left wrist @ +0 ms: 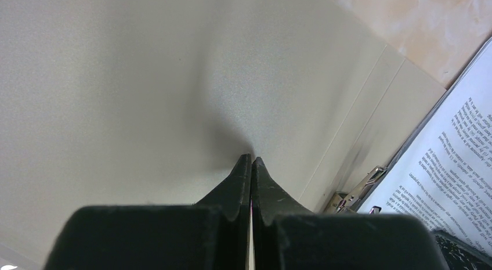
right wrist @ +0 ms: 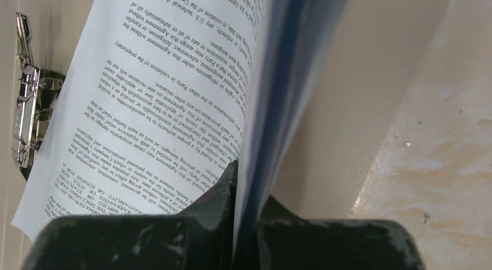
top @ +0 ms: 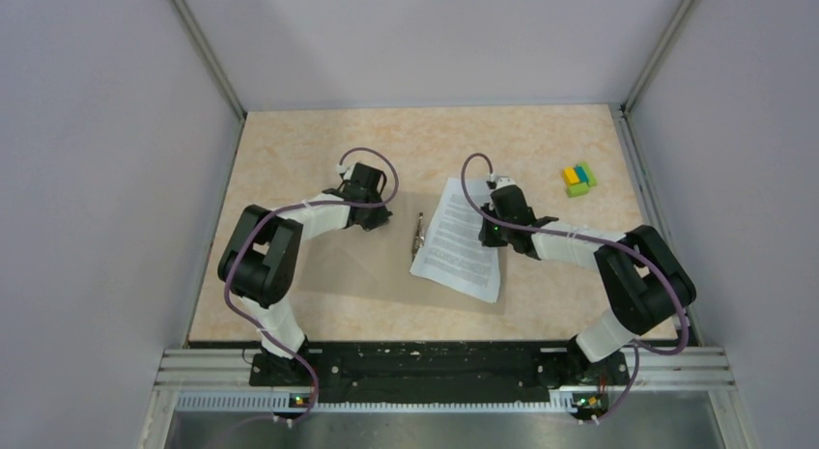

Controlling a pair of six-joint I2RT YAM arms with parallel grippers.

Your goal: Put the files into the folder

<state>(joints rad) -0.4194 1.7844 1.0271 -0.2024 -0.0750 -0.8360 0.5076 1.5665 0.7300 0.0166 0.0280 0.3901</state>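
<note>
1. Fingers [right wrist: 216,195] of the right gripper [right wrist: 243,186] are clamped on the right edge of the files [right wrist: 162,101]. That edge is lifted and the sheets curl up off the folder [right wrist: 348,96].
2. Left gripper [left wrist: 251,161]: jaws together with nothing between them, tips pressed on the folder's left flap. Looks like a hold-down.
3. The files lie over the right half of the open folder, with their left edge at the metal clip [top: 420,232] on the spine. Can't tell whether that edge is under the clip or just beside it.
4. The stack's long axis runs near-far, slightly skewed, with the near end drifted left.
5. Key relation: the clip lies left of the files, between the two grippers. The right arm has the stack. The left arm is on the clip's other side, pinning the flap.
6. Judgement: the next move needs the stack squared to the spine. A one-edge pinch risks the sheets fanning out.
7. Block cluster [top: 579,179] sits far right, well apart and not involved.
</note>
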